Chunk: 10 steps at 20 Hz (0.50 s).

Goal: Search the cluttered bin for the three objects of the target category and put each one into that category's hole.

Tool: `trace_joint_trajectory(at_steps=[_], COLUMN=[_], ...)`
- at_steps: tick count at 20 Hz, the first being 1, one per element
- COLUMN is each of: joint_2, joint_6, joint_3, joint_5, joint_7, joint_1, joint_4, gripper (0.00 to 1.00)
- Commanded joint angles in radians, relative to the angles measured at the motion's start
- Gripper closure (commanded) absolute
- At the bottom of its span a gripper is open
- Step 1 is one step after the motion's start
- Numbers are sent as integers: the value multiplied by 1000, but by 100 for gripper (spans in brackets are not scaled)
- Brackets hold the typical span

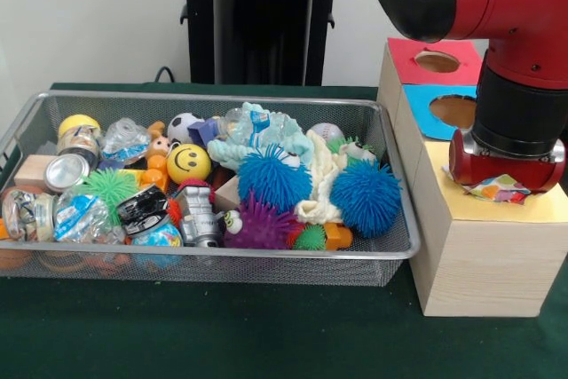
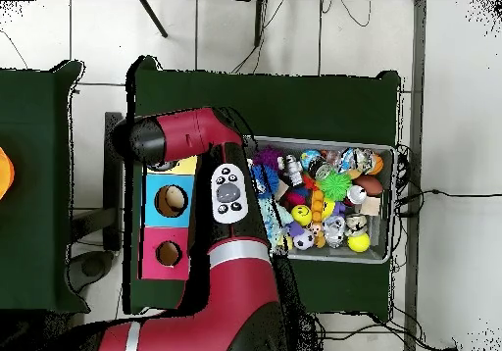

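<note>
Red wrist of the arm (image 1: pixel 517 144) sits low over the box's yellow section (image 1: pixel 497 210) — a patterned cloth scrap (image 1: pixel 500 188) shows beneath it, perhaps held; the gripper's state I cannot tell. Wire bin (image 1: pixel 390 246) stays cluttered beside.

Green-clothed table (image 1: pixel 222 335) on pale tiled floor (image 2: pixel 294 33), plain light wall (image 1: pixel 89 15) behind, cables (image 2: pixel 338 14) trailing across tiles.

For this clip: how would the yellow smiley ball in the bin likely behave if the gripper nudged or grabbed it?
The yellow smiley ball is round and smooth, so it would probably roll or slip when nudged. It rests on top of loose clutter in the wire bin, so neighbours may shift under it. It looks like a light toy, possibly squeezable; that is a guess.
</note>
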Motion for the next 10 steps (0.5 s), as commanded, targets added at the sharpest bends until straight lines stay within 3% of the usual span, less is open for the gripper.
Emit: trace_joint_trajectory(at_steps=[1,10], joint_2=[134,-95], joint_6=[-208,-64], joint_3=[25,35], joint_5=[-85,-10], joint_7=[-5,-4], joint_1=[-76,-68], joint_4=[44,155], gripper=[0,0])
